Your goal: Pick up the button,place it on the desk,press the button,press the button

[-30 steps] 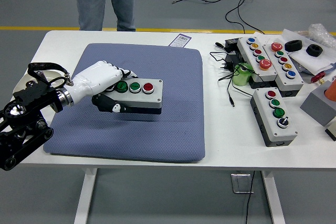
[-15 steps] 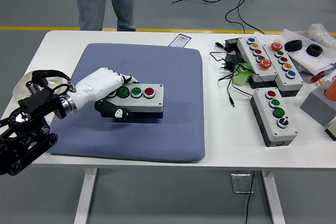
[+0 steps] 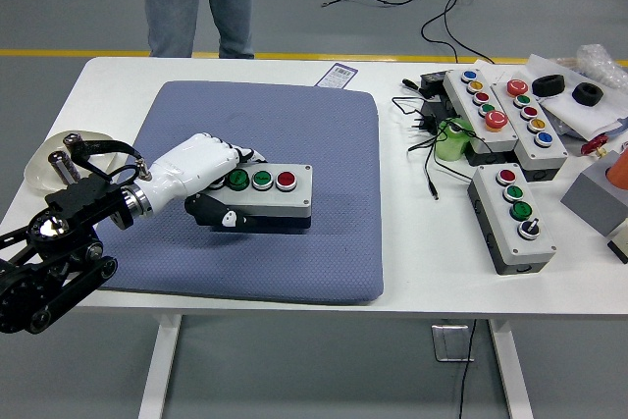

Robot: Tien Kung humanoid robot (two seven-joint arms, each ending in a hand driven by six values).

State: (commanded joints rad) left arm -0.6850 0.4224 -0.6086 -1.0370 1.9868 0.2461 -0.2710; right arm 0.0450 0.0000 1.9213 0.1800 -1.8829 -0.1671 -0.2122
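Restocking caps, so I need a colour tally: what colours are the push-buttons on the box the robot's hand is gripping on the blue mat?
On the button box held by the left hand on the blue mat:
Green buttons: 2
Red button: 1
Total showing: 3; the hand may hide more at the box's left end.

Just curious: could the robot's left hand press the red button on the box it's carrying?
Probably not as things stand. The left hand is wrapped around the button box; its red button sits uncovered at the far end, beyond the fingers.
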